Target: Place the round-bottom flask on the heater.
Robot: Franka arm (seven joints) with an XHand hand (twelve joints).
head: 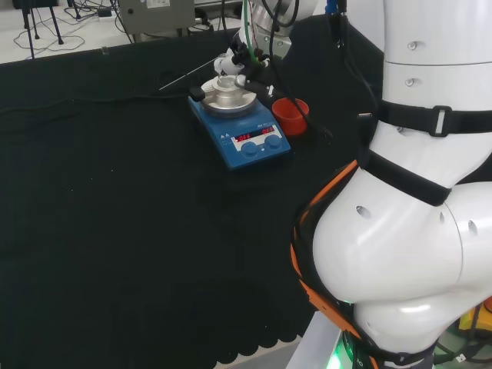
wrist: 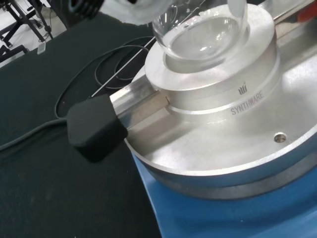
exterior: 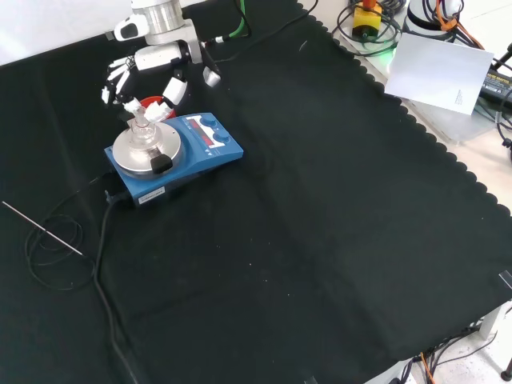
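A black cloth (exterior: pixel 320 240) with a scalloped edge covers the counter. In the front view, a white sheet of paper (exterior: pixel 438 70) and tangled cables (exterior: pixel 376 28) lie beyond the cloth's right edge. In the head view, a pale floor (head: pixel 46 42), black stand legs (head: pixel 38 27) and a grey box (head: pixel 157 14) sit behind the counter.

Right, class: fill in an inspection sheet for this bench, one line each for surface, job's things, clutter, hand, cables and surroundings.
Surface: black cloth with a scalloped edge covers the bench.
Job's things: clear round-bottom flask sits in the metal block on the blue heater.
Clutter: red cup beside the heater; thin metal rod on the cloth.
Hand: hand over the flask, fingers curled around its neck.
Cables: black cable runs from the heater, coiled by the rod.
Surroundings: white sheet and wiring beyond the cloth.
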